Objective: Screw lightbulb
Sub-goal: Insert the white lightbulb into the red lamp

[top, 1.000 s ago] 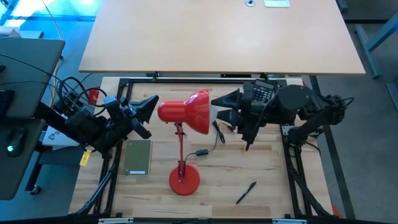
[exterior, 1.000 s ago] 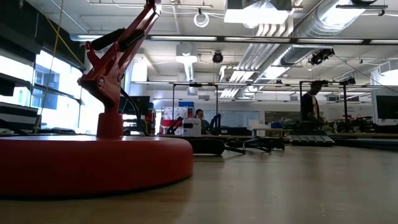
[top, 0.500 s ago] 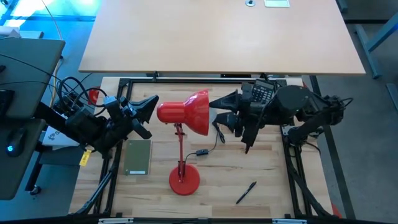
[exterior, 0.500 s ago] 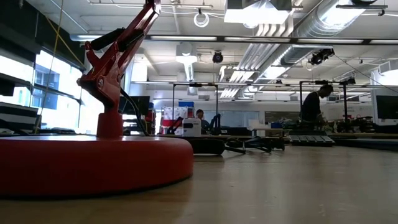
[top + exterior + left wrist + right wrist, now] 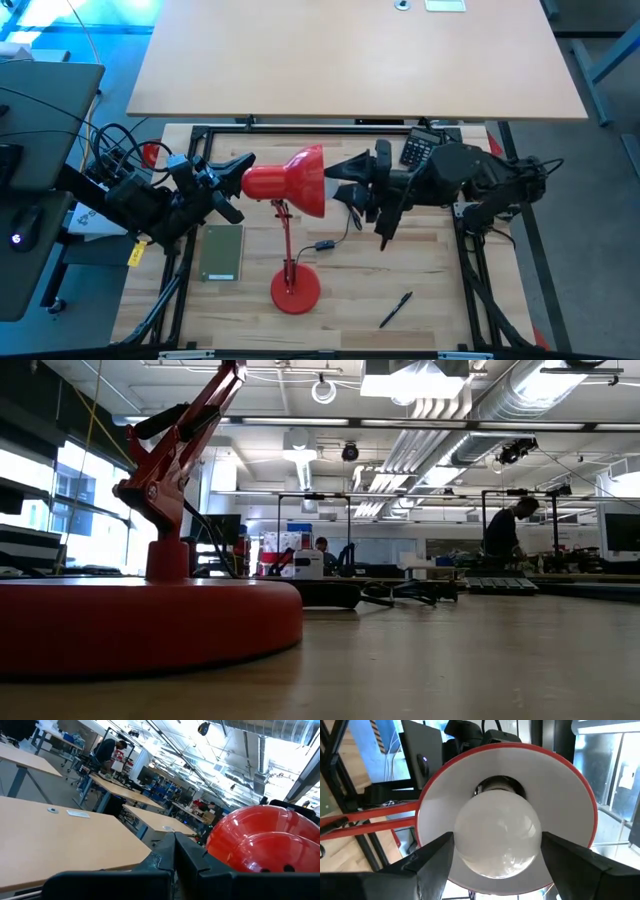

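A red desk lamp stands on its round base [image 5: 295,290], its shade [image 5: 300,180] lying level high above the table with the mouth toward the table's right. The white lightbulb [image 5: 497,835] sits in the shade's mouth, in front of the socket [image 5: 500,784]. My right gripper [image 5: 340,183] holds the lightbulb. My left gripper [image 5: 243,164] is shut, with its tips at the shade's rear cap [image 5: 260,840]. My right gripper pinches the bulb's round globe at its widest part [image 5: 457,842] between its two fingers [image 5: 427,865]. They come level from the table's right. The bulb is clear of the table; the globe hides its narrow base. My left gripper is beside the rear cap; I cannot tell if it touches.
A grey-green flat pad [image 5: 222,252] lies left of the lamp's base. A black pen [image 5: 395,309] lies near the front right, and a calculator [image 5: 417,150] at the far right. The lamp's cord and switch [image 5: 325,244] trail on the wood.
My right gripper has gone toward the table's left with the bulb, into the shade's mouth. The shade has shifted left toward my left gripper, the lamp's arm has leaned over, and the base has slid a little left.
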Motion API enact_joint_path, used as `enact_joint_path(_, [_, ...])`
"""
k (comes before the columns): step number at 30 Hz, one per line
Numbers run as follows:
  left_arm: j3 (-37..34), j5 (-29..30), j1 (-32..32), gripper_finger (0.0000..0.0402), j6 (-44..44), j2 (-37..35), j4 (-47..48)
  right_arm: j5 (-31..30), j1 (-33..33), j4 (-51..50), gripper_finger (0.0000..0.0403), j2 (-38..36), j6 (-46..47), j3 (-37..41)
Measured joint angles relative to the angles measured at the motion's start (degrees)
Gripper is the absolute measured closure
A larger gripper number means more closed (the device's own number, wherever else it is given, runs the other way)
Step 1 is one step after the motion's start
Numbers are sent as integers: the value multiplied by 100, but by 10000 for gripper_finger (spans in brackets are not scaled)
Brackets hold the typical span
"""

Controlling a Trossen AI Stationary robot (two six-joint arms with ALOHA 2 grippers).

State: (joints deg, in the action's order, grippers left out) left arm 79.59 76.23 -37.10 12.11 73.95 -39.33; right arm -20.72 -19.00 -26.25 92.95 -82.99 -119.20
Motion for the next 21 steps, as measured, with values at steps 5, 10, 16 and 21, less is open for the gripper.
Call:
enact_joint_path(5, [0, 2, 0, 401, -2, 0, 0, 32, 0, 46, 116, 2, -104, 1])
enact_joint_path(10, [0, 2, 0, 401, -5, 0, 0, 63, 0, 67, 116, 2, -205, 2])
enact_joint_path(16, [0, 2, 0, 402, -8, 0, 0, 175, 0, 87, 116, 17, -306, 2])
enact_joint_path(21, [0, 4, 31, 402, -48, 0, 0, 186, 14, 230, 116, 87, -344, 2])
